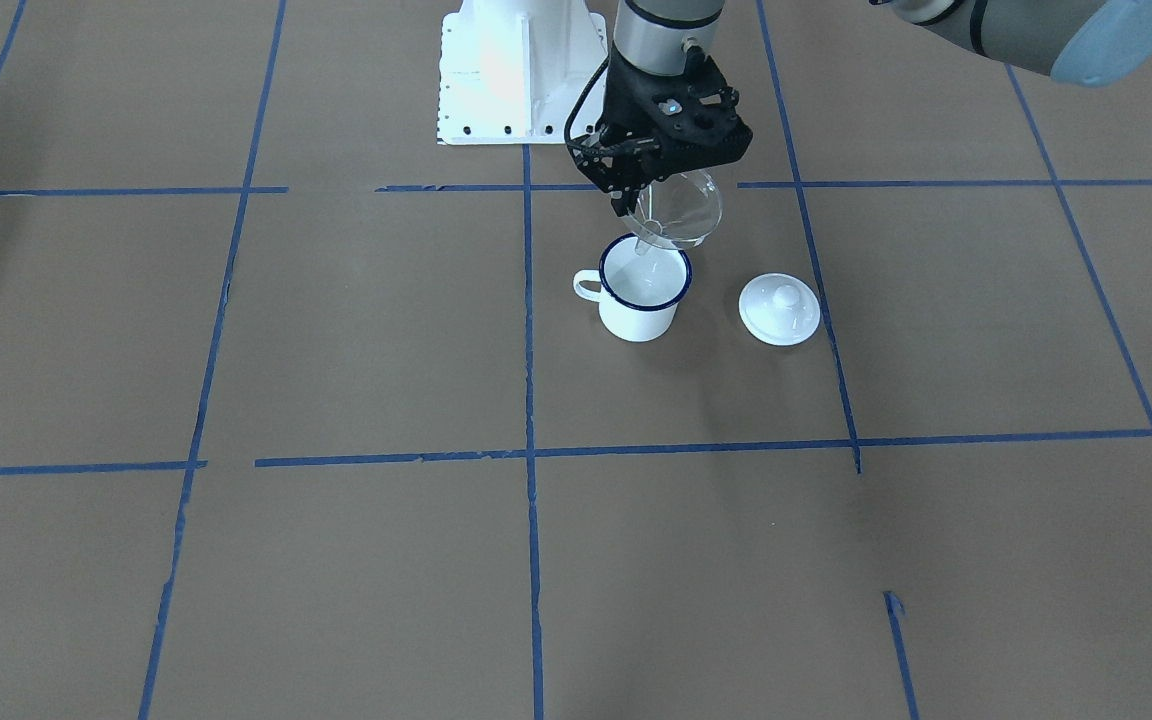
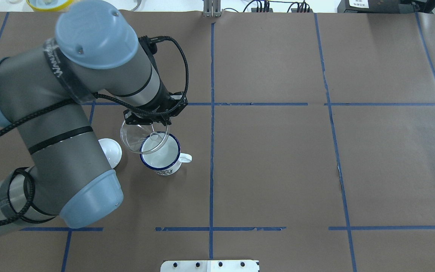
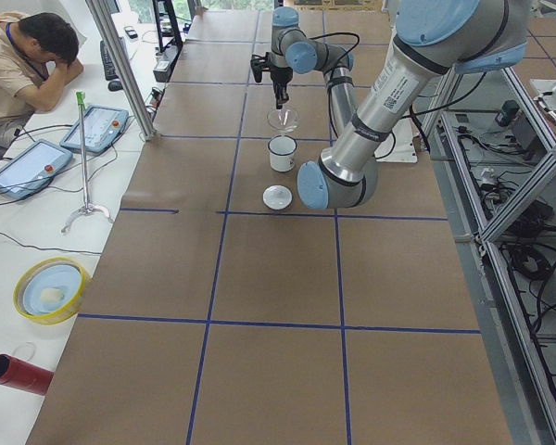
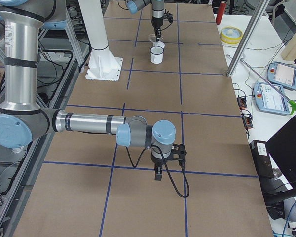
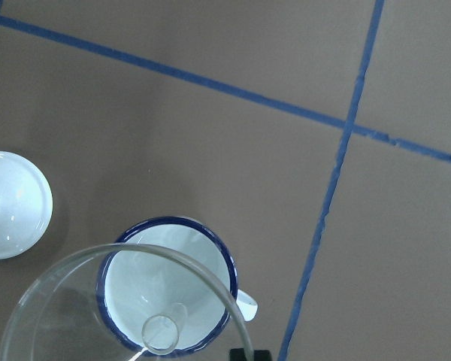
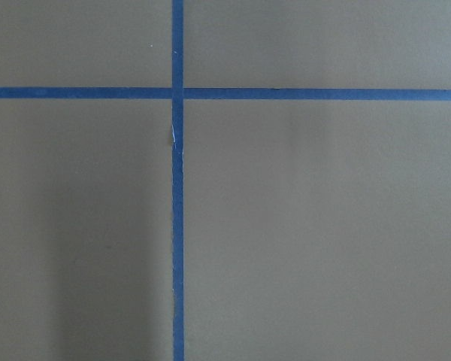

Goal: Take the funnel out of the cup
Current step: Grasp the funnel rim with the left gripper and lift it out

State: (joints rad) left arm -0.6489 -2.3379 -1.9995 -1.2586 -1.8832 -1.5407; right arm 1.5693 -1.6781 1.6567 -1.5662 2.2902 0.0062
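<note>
The clear plastic funnel [image 1: 684, 208] hangs tilted just above the white enamel cup [image 1: 641, 300], its narrow spout over the cup's mouth. My left gripper [image 1: 633, 203] is shut on the funnel's rim. In the overhead view the funnel [image 2: 142, 139] overlaps the far-left edge of the cup [image 2: 163, 159] below my left gripper [image 2: 152, 123]. The left wrist view shows the funnel's spout [image 5: 161, 333] over the cup [image 5: 188, 235]. My right gripper [image 4: 158, 174] shows only in the exterior right view, low over the table far from the cup; I cannot tell if it is open or shut.
A white knobbed lid [image 1: 779, 308] lies on the table beside the cup, on my left [image 2: 110, 151]. The white robot base [image 1: 521, 75] stands behind the cup. An operator [image 3: 28, 56] sits at a side bench with tablets.
</note>
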